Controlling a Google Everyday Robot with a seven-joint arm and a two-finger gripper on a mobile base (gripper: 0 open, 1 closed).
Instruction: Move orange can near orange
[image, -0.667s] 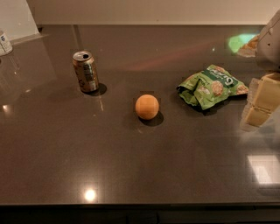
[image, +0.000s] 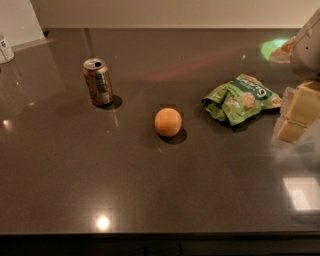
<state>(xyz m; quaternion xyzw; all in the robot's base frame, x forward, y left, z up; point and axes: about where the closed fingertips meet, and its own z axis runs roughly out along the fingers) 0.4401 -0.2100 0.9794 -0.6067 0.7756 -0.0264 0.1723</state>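
The orange can (image: 97, 81) stands upright on the dark countertop at the back left, its silver top with pull-tab showing. The orange (image: 168, 122) sits near the middle of the counter, to the right of the can and nearer the front, well apart from it. My gripper (image: 299, 113) is a pale blocky shape at the right edge, well above the counter. It is far to the right of both the can and the orange, just right of the green bag, and holds nothing that shows.
A crumpled green snack bag (image: 241, 98) lies right of the orange. A white container with blue marks (image: 5, 49) stands at the far left edge. The counter's front edge (image: 160, 234) runs along the bottom. A wall bounds the back.
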